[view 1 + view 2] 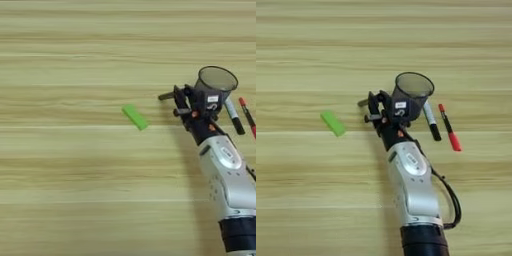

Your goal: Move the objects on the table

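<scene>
My right gripper point(371, 107) reaches in from the bottom right and hovers just left of the dark wire-mesh pen cup point(413, 92), which stands upright on the table point(75, 175). A slim dark stub, the end of the black marker point(165, 96), pokes out to the left between the two black fingers, which are shut on it. The rest of that marker is hidden by the gripper. Right of the cup the white-barrelled marker point(430, 120) lies flat on the wood, its black cap toward me.
A red marker point(449, 128) lies right of the white one, roughly parallel to it. A small green block point(135, 116) lies on the wood left of the gripper. A black cable loops beside my silver forearm point(413, 185).
</scene>
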Tool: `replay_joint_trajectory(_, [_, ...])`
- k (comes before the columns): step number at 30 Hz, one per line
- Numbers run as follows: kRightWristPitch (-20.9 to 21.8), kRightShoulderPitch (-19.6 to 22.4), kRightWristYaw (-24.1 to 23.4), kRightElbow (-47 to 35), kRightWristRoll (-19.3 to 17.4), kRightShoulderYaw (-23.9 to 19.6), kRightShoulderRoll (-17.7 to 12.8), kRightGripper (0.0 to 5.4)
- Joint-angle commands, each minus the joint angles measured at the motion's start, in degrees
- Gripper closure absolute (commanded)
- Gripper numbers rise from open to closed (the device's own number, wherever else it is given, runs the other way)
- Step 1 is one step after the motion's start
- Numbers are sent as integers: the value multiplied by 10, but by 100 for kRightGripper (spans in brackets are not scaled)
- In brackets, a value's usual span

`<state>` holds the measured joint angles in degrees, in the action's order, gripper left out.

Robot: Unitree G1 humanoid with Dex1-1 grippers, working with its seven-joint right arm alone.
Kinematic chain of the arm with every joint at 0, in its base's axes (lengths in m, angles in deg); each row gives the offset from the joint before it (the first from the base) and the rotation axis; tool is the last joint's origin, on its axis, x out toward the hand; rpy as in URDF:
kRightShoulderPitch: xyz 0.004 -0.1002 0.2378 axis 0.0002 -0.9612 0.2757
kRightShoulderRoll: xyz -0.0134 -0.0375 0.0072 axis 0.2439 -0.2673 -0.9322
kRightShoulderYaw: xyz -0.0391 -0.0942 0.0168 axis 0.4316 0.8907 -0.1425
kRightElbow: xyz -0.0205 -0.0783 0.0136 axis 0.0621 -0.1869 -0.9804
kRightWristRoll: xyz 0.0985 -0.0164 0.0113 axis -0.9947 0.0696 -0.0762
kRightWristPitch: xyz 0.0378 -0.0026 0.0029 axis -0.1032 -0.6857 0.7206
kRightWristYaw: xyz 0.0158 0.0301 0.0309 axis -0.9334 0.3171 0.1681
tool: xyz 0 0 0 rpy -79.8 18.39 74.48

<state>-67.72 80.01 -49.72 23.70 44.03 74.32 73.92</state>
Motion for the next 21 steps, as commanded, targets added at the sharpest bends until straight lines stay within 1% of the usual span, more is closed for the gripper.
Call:
replay_joint_trajectory(1, [3,6,1,-7,3,2,-1,422])
replay_joint_trajectory(9, [-13,-31,3,-5,0,7,2,424])
replay_joint_trajectory(14, [-23,-37,1,4,1,6,5,427])
replay_joint_trajectory(21, [-28,-34,0,29,9,9,6,433])
